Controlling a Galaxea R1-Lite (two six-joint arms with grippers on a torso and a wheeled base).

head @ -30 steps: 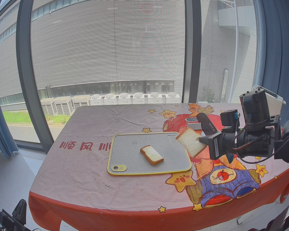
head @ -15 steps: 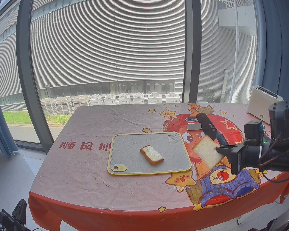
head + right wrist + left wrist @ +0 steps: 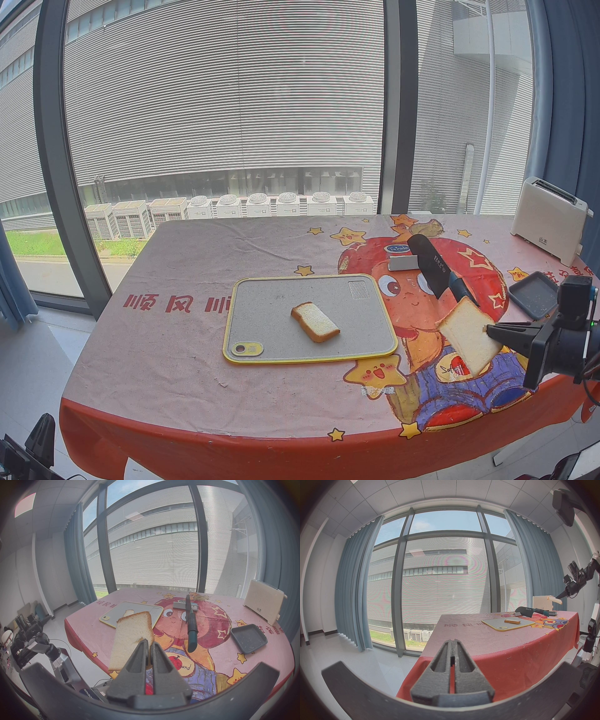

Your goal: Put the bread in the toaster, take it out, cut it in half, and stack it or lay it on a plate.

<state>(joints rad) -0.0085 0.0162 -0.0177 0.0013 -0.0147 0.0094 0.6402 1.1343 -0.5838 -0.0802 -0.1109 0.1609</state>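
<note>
My right gripper [image 3: 492,329] is shut on the edge of a whole bread slice [image 3: 467,334], holding it tilted in the air over the table's front right part. In the right wrist view the bread slice [image 3: 131,639] stands up from the closed fingers [image 3: 137,658]. A smaller piece of bread [image 3: 315,321] lies on the grey cutting board [image 3: 262,312]. The white toaster [image 3: 550,219] stands at the far right corner, and a dark square plate [image 3: 533,294] lies in front of it. My left gripper [image 3: 452,667] is shut on nothing, off the table's left end.
A black knife [image 3: 437,265] lies on the cloth between the board and the plate, its blade resting on a small grey block [image 3: 402,259]. The table's red front edge [image 3: 300,447] is close below the held slice. Windows stand behind the table.
My right arm has carried the bread slice from the board's right edge to the right and toward the table's front edge. The toaster and the dark plate have come out from behind the arm.
</note>
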